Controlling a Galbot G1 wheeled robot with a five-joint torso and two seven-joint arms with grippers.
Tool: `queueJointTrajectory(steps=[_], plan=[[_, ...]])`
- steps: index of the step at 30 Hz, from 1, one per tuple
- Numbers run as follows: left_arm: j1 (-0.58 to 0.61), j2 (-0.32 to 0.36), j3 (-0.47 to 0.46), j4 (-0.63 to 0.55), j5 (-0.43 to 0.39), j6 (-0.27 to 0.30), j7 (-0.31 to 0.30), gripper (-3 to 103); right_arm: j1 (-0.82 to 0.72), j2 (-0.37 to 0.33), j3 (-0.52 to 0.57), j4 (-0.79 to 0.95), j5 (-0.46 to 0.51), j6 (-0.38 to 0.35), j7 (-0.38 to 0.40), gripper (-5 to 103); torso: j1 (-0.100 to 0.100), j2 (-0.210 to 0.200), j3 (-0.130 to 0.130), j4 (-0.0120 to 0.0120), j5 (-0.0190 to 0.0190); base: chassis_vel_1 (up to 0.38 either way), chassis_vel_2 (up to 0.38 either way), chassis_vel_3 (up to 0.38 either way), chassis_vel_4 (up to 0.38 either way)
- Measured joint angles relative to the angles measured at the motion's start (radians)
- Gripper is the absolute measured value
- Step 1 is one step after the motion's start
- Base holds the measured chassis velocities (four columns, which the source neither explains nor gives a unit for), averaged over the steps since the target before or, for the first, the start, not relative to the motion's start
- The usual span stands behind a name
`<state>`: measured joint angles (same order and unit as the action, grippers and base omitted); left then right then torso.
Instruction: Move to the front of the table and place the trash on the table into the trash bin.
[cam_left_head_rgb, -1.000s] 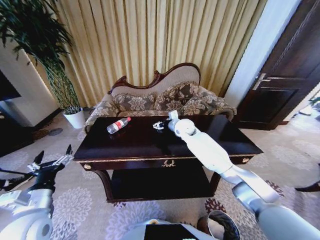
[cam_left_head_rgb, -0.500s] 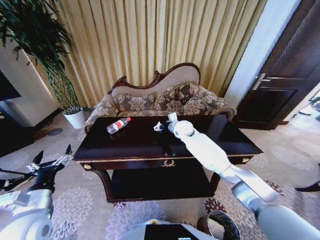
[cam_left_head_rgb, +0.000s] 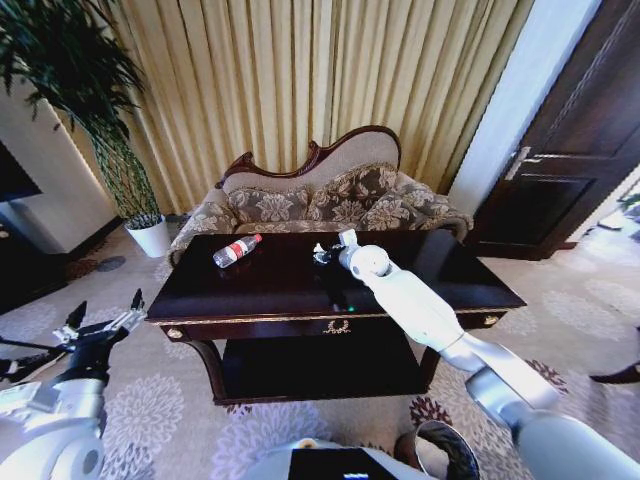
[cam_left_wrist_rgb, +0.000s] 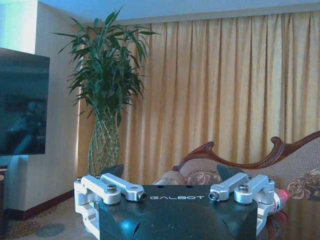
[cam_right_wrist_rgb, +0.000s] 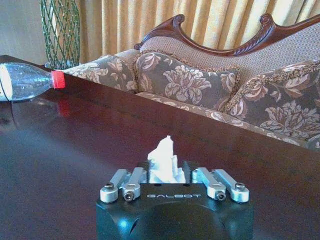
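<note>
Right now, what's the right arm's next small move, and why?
Probably lift straight up. The right tool looks shut on the white crumpled paper, low over the table, and the bottle lies apart, so rising should clear it. The left tool hangs open beside the table.

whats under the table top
A lower shelf under the table, looking bare where it shows. Its right end is clear of the right arm, whose gripper is shut on paper above.

Left gripper (cam_left_wrist_rgb: 177, 192) body: "GALBOT", white letters on black housing.
Right gripper (cam_right_wrist_rgb: 164, 176) body: "GALBOT", same white lettering.
Bottle (cam_left_head_rgb: 237, 250) label: red, unreadable.
</note>
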<state>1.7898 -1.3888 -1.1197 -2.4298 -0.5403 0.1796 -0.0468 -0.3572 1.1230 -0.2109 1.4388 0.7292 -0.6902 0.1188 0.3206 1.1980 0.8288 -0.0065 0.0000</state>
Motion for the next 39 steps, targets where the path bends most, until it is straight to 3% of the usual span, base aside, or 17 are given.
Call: queueJointTrajectory(steps=[1, 3, 10, 20, 25, 26, 28, 29, 33, 39], plan=[[0.002, 0.0, -0.001, -0.001, 0.0, 0.0, 0.0, 100, -0.003, 0.0, 0.002, 0.002, -0.001, 0.001, 0.0, 28, 0.0, 0.0, 0.0, 0.0, 0.0, 0.0, 0.0, 0.0, 0.0], [0.002, 0.0, -0.001, -0.001, 0.0, -0.001, 0.0, 100, -0.004, -0.001, 0.002, 0.003, -0.001, 0.002, 0.0, 28, 0.0, 0.0, 0.0, 0.0, 0.0, 0.0, 0.0, 0.0, 0.0], [0.007, 0.001, -0.004, -0.002, 0.001, -0.012, 0.0, 100, -0.019, -0.001, 0.014, 0.019, -0.004, 0.012, 0.0, 1, 0.0, 0.0, 0.0, 0.0, 0.0, 0.0, 0.0, 0.0, 0.0], [0.006, 0.006, -0.008, 0.002, -0.001, -0.016, 0.0, 100, -0.036, -0.02, 0.151, 0.156, 0.001, 0.06, 0.0, 0, 0.0, 0.0, 0.0, 0.0003, 0.0, 0.0, 0.0, 0.0, 0.0], [-0.004, 0.016, -0.012, 0.009, -0.015, -0.019, -0.009, 100, -0.088, -0.084, 0.36, 0.221, -0.035, 0.124, 0.0, 0, 0.0, 0.0, 0.0, 0.0001, 0.0, 0.0, 0.0, 0.0, 0.0], [-0.004, 0.016, -0.012, 0.009, -0.015, -0.019, -0.009, 100, -0.088, -0.084, 0.36, 0.221, -0.035, 0.124, 0.0, 0, 0.0, 0.0, 0.0, 0.0001, 0.0, 0.0, 0.0, 0.0, 0.0], [-0.014, 0.031, -0.012, 0.011, -0.027, -0.018, -0.015, 100, -0.163, -0.128, 0.459, 0.24, -0.044, 0.18, 0.0, 0, 0.0, 0.0, 0.0, -0.0005, 0.0002, 0.0, 0.0, 0.0, 0.0], [-0.014, 0.031, -0.012, 0.011, -0.027, -0.018, -0.015, 100, -0.163, -0.128, 0.459, 0.24, -0.044, 0.18, 0.0, 0, 0.0, 0.0, 0.0, -0.0005, 0.0002, 0.0, 0.0, 0.0, 0.0], [-0.061, 0.084, 0.009, 0.017, -0.049, 0.011, -0.033, 100, -0.397, -0.158, 0.636, 0.311, -0.086, 0.276, 0.0, 0, 0.0, 0.0, 0.0, -0.0002, 0.0001, 0.0, 0.0, 0.0, 0.0], [-0.088, 0.102, 0.032, 0.042, -0.052, 0.018, -0.034, 100, -0.496, -0.165, 0.71, 0.336, -0.088, 0.354, 0.0, 0, 0.0, 0.0, 0.0, 0.0001, 0.0001, 0.0, 0.0, 0.0, 0.0]])
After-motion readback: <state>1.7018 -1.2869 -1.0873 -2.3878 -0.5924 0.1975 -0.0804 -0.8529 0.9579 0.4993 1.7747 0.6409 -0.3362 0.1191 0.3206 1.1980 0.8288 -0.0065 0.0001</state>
